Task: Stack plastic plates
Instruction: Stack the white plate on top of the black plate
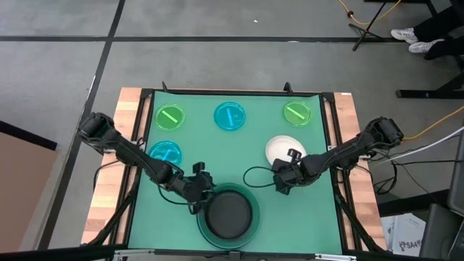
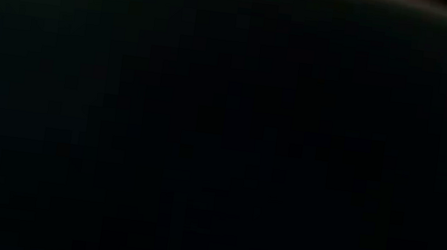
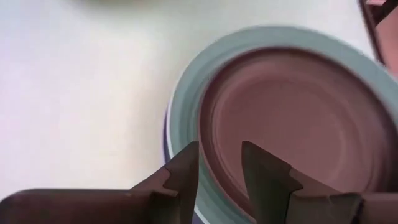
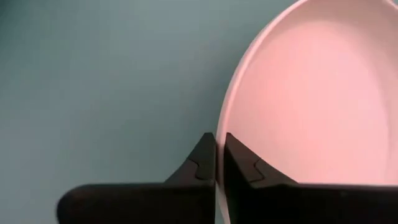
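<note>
High view: we see the left gripper [image 1: 201,190] at the rim of the black plate [image 1: 230,214], which sits inside the dark green plate [image 1: 205,232] at the near edge of the green mat [image 1: 239,156]. The right gripper [image 1: 280,179] is at the near rim of the white plate [image 1: 280,148], just beside it. Beyond both grippers lie four small plates: a bright green plate [image 1: 171,117], a cyan plate [image 1: 230,116], a second bright green plate [image 1: 297,112], and a second cyan plate [image 1: 164,152] close behind the left arm.

Low view: we see only darkness; nothing can be told.

Left wrist view: the left fingers [image 3: 186,174] stand apart, straddling the black plate's rim, one finger outside it and one over its bowl. We cannot tell whether they touch it.

Right wrist view: the right fingers [image 4: 202,163] are pinched together on the thin edge of the white plate.
</note>
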You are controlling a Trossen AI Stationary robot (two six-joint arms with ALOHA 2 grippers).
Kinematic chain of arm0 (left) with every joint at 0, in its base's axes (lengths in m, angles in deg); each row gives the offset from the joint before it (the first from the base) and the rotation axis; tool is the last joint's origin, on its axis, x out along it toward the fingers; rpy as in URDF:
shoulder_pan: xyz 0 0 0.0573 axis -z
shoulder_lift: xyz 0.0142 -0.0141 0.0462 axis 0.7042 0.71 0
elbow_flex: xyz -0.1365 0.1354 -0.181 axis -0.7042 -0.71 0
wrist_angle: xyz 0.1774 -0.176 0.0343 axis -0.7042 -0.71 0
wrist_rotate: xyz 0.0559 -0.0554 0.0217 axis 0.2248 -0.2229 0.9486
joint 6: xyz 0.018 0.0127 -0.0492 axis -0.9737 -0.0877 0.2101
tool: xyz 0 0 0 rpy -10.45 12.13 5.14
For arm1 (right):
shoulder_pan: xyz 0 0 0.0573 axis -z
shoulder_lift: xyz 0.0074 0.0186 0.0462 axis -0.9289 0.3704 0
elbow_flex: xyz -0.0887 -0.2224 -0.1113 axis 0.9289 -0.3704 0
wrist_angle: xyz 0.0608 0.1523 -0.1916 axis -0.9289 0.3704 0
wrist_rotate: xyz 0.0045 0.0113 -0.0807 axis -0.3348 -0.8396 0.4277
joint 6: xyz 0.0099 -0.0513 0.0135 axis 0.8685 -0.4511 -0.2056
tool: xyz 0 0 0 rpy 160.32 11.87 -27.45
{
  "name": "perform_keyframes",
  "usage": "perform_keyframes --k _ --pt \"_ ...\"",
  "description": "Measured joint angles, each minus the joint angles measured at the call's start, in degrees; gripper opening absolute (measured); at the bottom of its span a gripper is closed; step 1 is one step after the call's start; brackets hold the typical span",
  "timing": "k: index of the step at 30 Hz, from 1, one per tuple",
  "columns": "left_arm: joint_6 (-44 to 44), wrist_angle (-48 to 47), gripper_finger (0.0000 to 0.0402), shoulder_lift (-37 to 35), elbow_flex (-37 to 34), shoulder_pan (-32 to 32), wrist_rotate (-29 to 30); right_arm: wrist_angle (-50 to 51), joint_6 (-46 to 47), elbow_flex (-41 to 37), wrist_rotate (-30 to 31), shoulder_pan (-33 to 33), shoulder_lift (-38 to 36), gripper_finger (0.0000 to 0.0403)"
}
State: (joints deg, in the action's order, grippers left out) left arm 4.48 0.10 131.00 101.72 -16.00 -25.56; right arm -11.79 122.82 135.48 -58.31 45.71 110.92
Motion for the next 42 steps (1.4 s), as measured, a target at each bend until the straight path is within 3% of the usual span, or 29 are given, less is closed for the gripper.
perform_keyframes --k 8,16,24,37,42 --pt "0.73 -0.37 0.0115 -3.3 -2.11 4.41 1.86 -2.53 -7.84 7.13 0.36 -0.37 0.0 0.0001" --pt "10.42 -0.59 0.0115 -3.36 -4.71 11.06 3.89 -15.61 -19.47 10.96 -0.57 -5.28 0.15 0.0001" --pt "18.32 -0.35 0.0115 -3.36 -4.74 13.87 6.53 -27.37 -29.64 12.22 -1.58 -11.64 0.77 0.0001" --pt "20.21 2.8 0.0115 -3.36 -4.74 14.96 6.57 -43.88 -43.88 12.24 -10.28 -14.95 12.27 0.0001" --pt "20.21 2.82 0.0115 -3.36 -4.74 14.96 6.62 -44.9 -46.73 13.99 -11.09 -14.95 16.69 0.0001"
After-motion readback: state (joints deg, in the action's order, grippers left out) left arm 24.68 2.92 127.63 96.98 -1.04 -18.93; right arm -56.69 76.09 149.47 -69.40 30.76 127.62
